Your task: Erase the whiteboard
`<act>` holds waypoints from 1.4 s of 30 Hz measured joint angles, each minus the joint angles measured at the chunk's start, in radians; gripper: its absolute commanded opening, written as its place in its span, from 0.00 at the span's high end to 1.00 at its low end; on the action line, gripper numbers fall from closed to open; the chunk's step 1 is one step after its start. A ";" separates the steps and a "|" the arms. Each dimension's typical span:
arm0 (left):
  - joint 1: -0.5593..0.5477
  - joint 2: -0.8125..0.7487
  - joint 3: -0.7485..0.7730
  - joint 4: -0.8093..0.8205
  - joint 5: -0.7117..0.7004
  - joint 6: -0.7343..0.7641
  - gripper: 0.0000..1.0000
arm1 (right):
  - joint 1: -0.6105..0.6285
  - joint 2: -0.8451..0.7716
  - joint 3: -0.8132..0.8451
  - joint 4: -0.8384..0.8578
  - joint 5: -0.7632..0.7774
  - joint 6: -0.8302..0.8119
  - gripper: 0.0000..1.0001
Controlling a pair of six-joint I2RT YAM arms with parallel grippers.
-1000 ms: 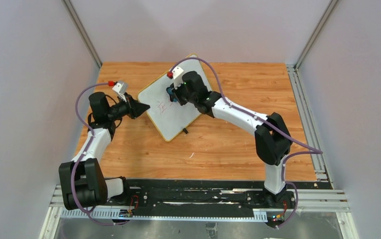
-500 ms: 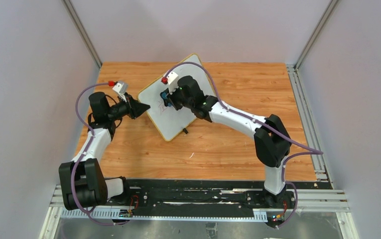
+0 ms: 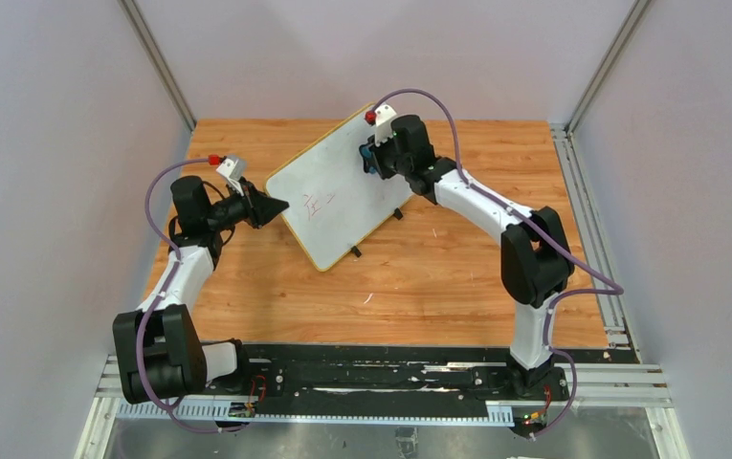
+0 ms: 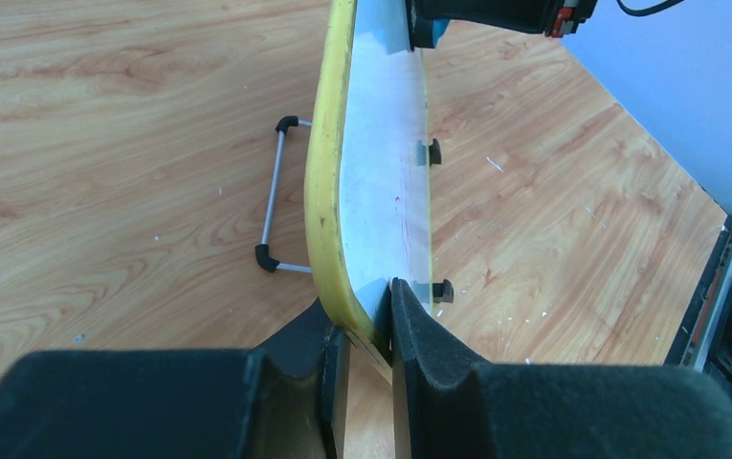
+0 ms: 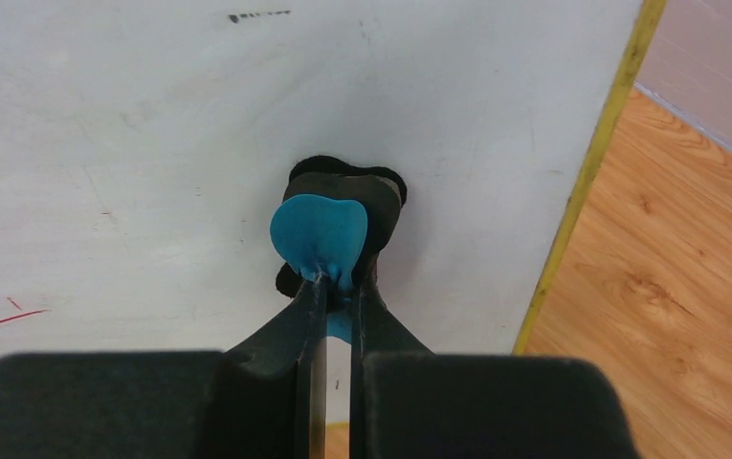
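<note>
The whiteboard (image 3: 343, 186) stands tilted on the wooden table, yellow-rimmed, with a few red marks (image 3: 319, 201) left of its middle. My left gripper (image 3: 276, 206) is shut on the board's left corner. In the left wrist view, that gripper (image 4: 369, 311) pinches the yellow rim (image 4: 323, 172) edge-on. My right gripper (image 3: 373, 158) is shut on a blue eraser (image 5: 319, 234), whose dark pad is pressed against the whiteboard (image 5: 151, 143) near its upper right edge. A faint red stroke (image 5: 12, 311) shows far to the eraser's left.
A wire stand (image 4: 268, 206) props the board from behind, and two black feet (image 4: 441, 290) stick out at its lower edge. Aluminium rails (image 3: 591, 210) border the table on the right, and grey walls close in on both sides and the back.
My right gripper swept the eraser from the board's left-middle, near the red writing, up to the upper right corner. The red writing still shows now. The left gripper has not moved.
</note>
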 measured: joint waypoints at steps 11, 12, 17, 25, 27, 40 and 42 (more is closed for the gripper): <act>0.000 0.000 0.001 -0.008 -0.006 -0.001 1.00 | 0.128 -0.025 -0.078 0.043 0.021 0.042 0.99; 0.000 0.000 0.002 -0.010 -0.006 -0.001 1.00 | 0.154 -0.030 -0.087 0.048 0.024 0.047 0.99; 0.002 0.000 0.002 -0.011 -0.007 0.000 1.00 | 0.290 -0.033 -0.114 0.083 0.029 0.071 0.99; -0.002 -0.011 0.002 -0.015 0.001 0.014 1.00 | 0.386 -0.024 -0.134 0.110 0.015 0.091 0.99; -0.002 -0.012 0.002 -0.016 -0.001 0.016 1.00 | 0.372 -0.024 -0.138 0.111 0.013 0.092 0.99; -0.002 -0.012 0.002 -0.020 -0.006 0.014 1.00 | 0.139 -0.061 -0.181 0.109 0.014 0.071 0.99; -0.002 -0.012 0.002 -0.020 -0.006 0.014 1.00 | 0.104 -0.061 -0.181 0.108 0.021 0.068 0.99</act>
